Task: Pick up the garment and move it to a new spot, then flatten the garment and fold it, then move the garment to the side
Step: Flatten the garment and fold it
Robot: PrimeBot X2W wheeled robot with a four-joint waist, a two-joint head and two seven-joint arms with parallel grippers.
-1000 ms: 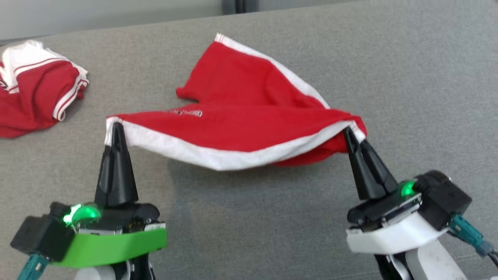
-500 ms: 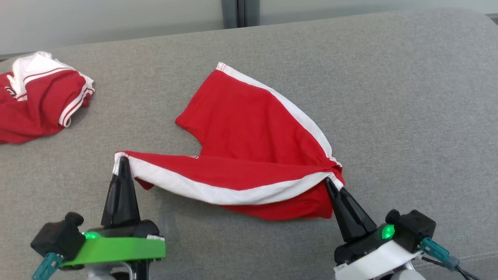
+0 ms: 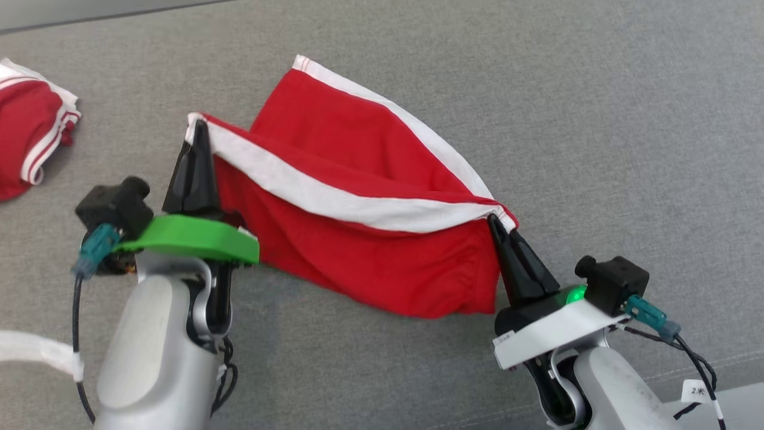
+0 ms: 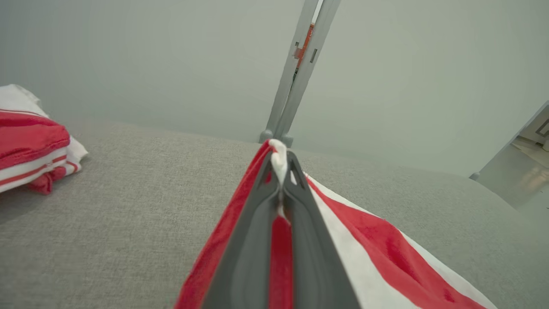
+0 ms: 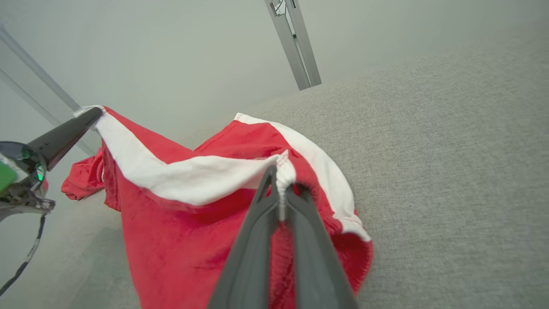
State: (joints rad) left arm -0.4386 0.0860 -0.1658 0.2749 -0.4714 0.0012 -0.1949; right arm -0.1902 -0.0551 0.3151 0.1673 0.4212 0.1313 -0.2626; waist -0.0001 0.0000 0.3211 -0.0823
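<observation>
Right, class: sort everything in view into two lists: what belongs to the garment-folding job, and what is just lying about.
In the job: red shorts with white side stripes; left gripper, shut on them; right gripper, likewise; grey upholstered surface.
Lying about: crumpled red-and-white garment at far left; metal post behind.

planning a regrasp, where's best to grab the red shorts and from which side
The red shorts: pinch both ends of the white side stripe from the near side, as the left gripper and right gripper do; that stripe sags in a curve between them, spreading the cloth.
</observation>
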